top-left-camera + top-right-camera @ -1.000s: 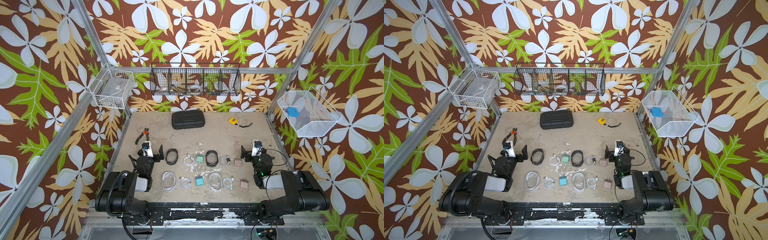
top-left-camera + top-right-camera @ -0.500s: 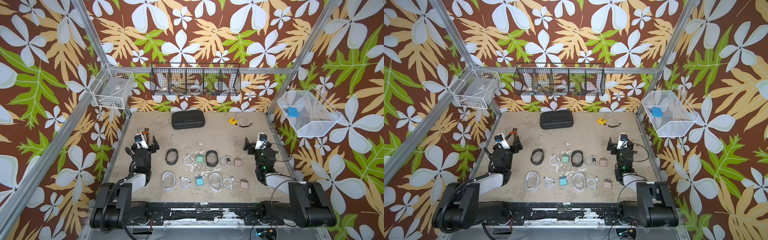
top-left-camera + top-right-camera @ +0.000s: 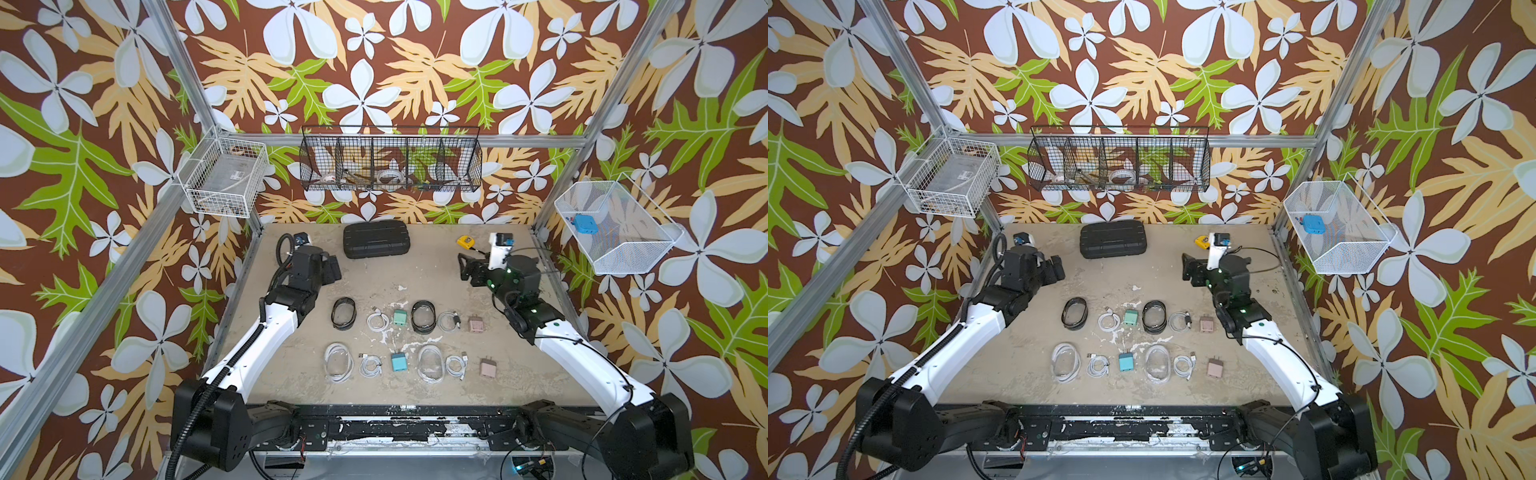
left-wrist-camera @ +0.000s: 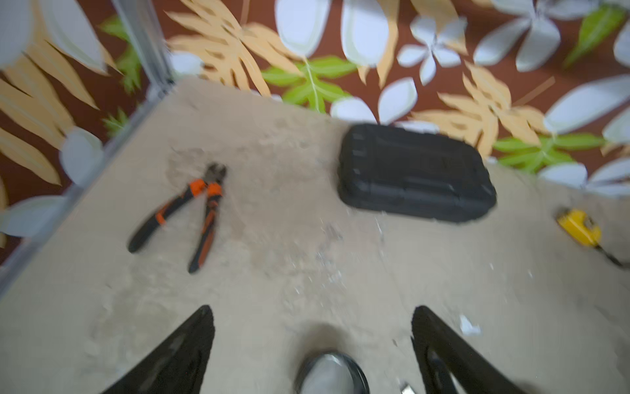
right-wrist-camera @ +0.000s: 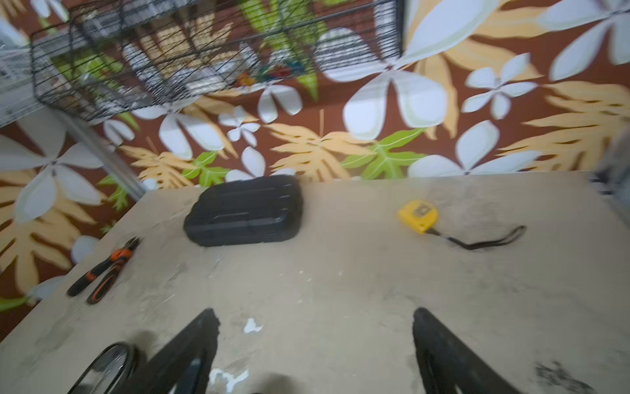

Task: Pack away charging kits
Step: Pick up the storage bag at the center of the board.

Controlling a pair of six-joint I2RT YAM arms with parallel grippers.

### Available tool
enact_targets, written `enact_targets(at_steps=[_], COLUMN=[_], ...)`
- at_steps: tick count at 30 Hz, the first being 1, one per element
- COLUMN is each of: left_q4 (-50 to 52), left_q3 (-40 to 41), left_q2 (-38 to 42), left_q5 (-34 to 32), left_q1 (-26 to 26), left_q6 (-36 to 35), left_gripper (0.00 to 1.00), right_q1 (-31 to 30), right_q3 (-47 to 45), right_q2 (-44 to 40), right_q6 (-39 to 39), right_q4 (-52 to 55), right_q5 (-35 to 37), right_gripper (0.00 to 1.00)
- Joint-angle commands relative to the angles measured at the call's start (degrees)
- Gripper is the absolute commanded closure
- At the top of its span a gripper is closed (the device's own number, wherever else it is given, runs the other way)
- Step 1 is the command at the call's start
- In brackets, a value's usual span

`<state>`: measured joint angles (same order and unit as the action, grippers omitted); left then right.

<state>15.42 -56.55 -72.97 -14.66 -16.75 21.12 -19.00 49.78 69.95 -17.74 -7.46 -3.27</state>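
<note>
- Left gripper [image 4: 312, 312]: jaws wide, empty.
- Right gripper [image 5: 315, 314]: jaws wide, empty.
- Kits [image 3: 398, 362]: two rows on the table [image 3: 374, 282], well apart from both grippers.

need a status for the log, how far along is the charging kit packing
Done: nothing; every cable, plug and oval case lies loose on the table. In hand: nothing; left gripper and right gripper hover with fingers spread, empty. Left: all four kits.
</note>
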Motion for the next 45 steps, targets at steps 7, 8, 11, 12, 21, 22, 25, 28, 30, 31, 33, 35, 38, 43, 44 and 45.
enact_targets(at_steps=[7, 8, 11, 12, 21, 22, 25, 28, 30, 31, 33, 35, 38, 43, 44, 45], left_q4=[14.8, 14.7, 14.9, 15.1, 17.1, 17.0, 16.1, 16.7, 16.9, 16.9, 17.1, 16.9, 16.5, 15.6, 15.4, 15.4], left_q3=[-1.7, -1.9, -3.6, -4.2, -7.3, -7.4, -7.6, -7.6, -7.2, -7.0, -6.6, -6.0, -5.3, -4.1, -4.0, -4.2], left_q2=[-5.4, -6.8, -10.9, -12.0, -20.8, -21.6, -23.1, -24.6, -25.1, -25.3, -25.7, -25.8, -25.5, -25.4, -25.4, -25.5], left_q5=[3.5, 3.0, 1.1, 0.4, -2.8, -2.8, -1.1, -2.8, -3.8, -4.1, -4.2, -4.4, -5.3, -4.5, -4.2, -3.6], left_q1=[-8.9, -9.4, -11.5, -12.0, -12.3, -12.3, -12.3, -12.3, -12.3, -12.2, -12.3, -12.2, -12.2, -12.3, -12.2, -12.2], left_q6=[5.3, 5.1, 3.5, 2.9, -3.3, -3.5, -4.3, -4.4, -5.0, -5.1, -5.4, -5.3, -5.2, -6.8, -7.1, -7.5], left_gripper=[0.13, 0.13, 0.14, 0.15, 0.18, 0.19, 0.21, 0.23, 0.26, 0.26, 0.26, 0.26, 0.27, 0.35, 0.37, 0.40], right_q1=[-5.7, -5.9, -6.1, -6.0, -6.0, -6.0, -6.0, -6.0, -6.0, -6.0, -6.0, -6.0, -6.1, -6.0, -6.0, -6.0], right_q3=[14.8, 14.8, 13.9, 13.5, 9.8, 9.5, 8.9, 9.0, 9.1, 9.1, 9.3, 9.2, 8.9, 8.9, 8.8, 8.8], right_q2=[16.6, 17.2, 17.8, 17.8, 14.9, 14.8, 14.9, 15.7, 16.0, 16.1, 16.3, 16.4, 16.4, 16.5, 16.4, 16.4], right_q6=[1.3, 1.1, 0.9, 1.1, 1.7, 1.7, 1.6, 1.4, 1.4, 1.5, 1.6, 1.6, 1.6, 1.5, 1.5, 1.5], right_q4=[13.7, 13.7, 13.0, 13.0, 12.5, 12.4, 11.9, 11.7, 11.6, 11.6, 11.6, 11.5, 11.5, 11.3, 11.4, 11.3], right_q5=[-8.2, -8.9, -9.6, -9.6, -9.7, -9.8, -10.3, -10.6, -10.7, -10.7, -10.9, -11.1, -11.3, -11.8, -11.8, -11.9], right_gripper=[0.25, 0.25, 0.24, 0.24, 0.22, 0.22, 0.22, 0.22, 0.22, 0.22, 0.22, 0.22, 0.22, 0.22, 0.22, 0.22])
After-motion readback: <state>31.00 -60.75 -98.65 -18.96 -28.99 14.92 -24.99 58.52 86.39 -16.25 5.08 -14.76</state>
